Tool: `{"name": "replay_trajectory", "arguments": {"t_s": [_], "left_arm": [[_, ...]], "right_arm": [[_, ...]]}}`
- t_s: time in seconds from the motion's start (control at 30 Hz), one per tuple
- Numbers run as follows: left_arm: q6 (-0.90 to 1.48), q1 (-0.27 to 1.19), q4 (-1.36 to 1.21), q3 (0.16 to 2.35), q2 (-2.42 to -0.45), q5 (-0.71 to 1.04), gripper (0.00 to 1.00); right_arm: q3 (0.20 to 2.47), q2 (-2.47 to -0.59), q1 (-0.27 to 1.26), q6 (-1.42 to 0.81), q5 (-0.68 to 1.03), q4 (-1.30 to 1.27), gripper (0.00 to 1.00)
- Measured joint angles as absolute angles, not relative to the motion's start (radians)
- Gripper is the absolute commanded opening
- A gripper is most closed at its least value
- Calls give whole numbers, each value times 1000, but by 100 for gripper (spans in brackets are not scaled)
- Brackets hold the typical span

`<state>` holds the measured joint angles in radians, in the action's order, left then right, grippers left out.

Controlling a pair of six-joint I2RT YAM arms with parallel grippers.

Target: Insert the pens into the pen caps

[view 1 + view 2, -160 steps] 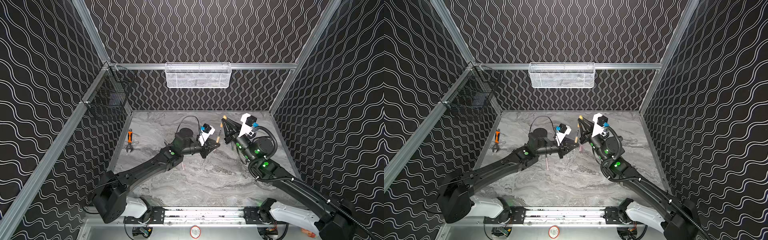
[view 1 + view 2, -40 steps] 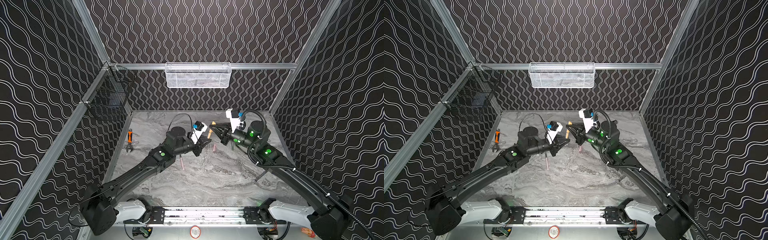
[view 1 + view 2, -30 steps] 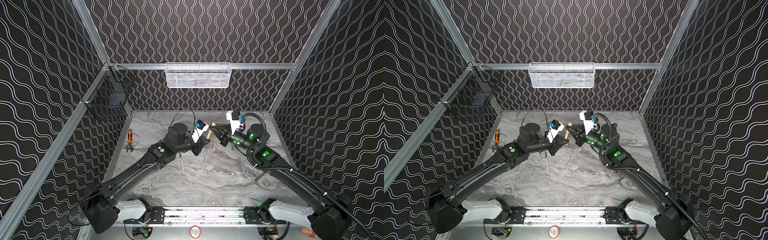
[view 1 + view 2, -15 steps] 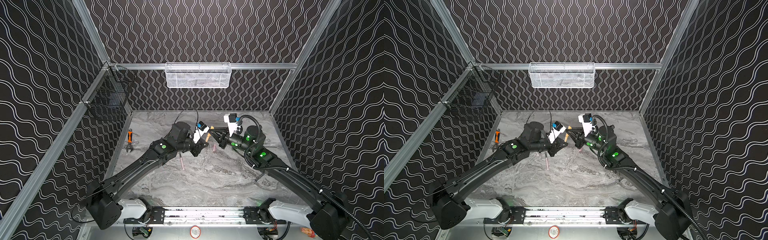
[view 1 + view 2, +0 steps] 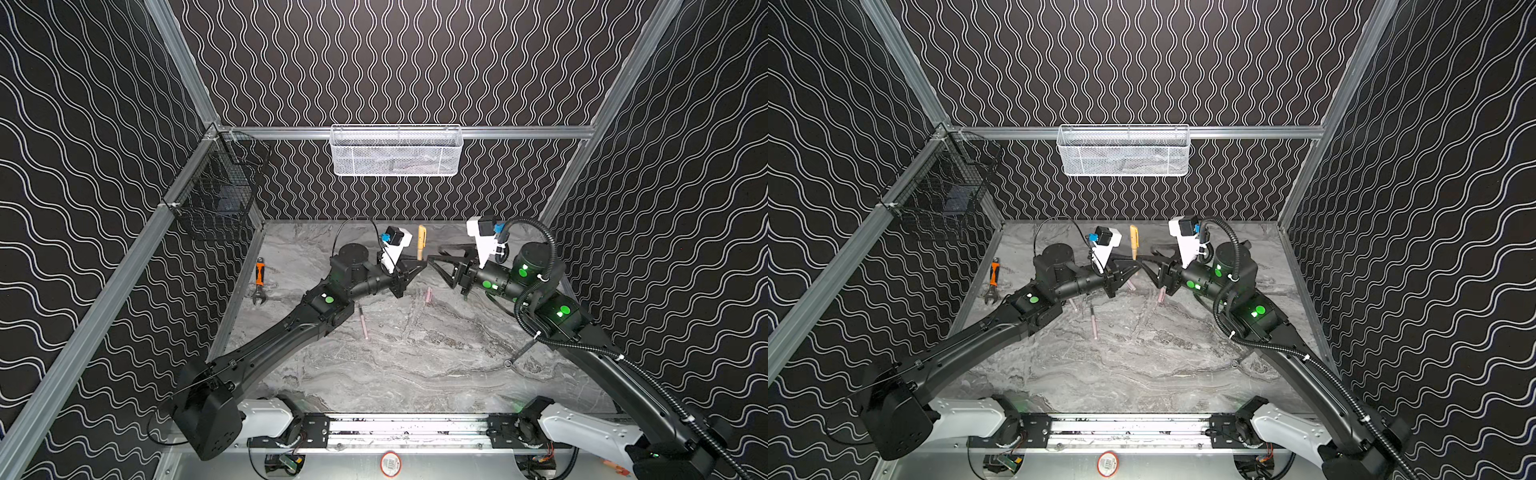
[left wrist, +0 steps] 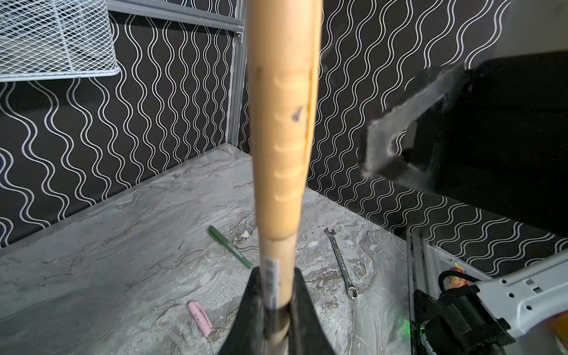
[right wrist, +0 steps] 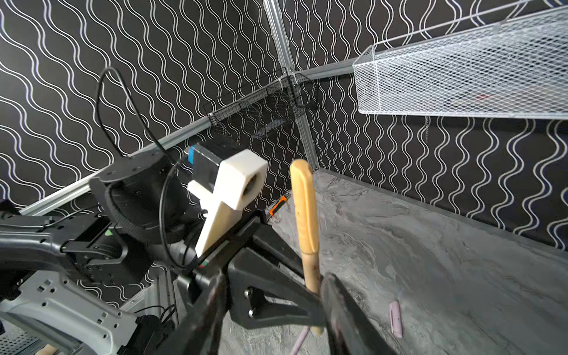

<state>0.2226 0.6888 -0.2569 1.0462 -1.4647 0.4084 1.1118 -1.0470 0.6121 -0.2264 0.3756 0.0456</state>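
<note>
The left end effector (image 5: 419, 266) is squeezed tight on the bottom of one gold pen (image 6: 278, 276). The pen stands straight up, its gold cap (image 6: 282, 123) on top. The right end effector (image 5: 434, 254), jaws apart, holds nothing beside it. Both arms reach toward the middle. On the tabletop (image 5: 415, 365) lie one pink pen (image 5: 363, 324), one pink cap (image 5: 428, 295) and one green pen (image 6: 230, 246).

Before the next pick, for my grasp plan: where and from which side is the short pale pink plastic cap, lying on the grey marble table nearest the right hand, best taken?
Probably the middle of the short pale pink plastic cap, from straight above, pinched across its width. It lies flat on the grey marble table with bare surface along both long sides, and its ends are small.
</note>
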Motion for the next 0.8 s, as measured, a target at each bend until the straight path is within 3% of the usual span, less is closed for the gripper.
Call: {"name": "replay_trajectory", "arguments": {"t_s": [0.8], "left_arm": [[416, 640, -451, 978, -1495, 588, 0]], "right_arm": [[1256, -1243, 611, -160, 382, 166, 31]]}}
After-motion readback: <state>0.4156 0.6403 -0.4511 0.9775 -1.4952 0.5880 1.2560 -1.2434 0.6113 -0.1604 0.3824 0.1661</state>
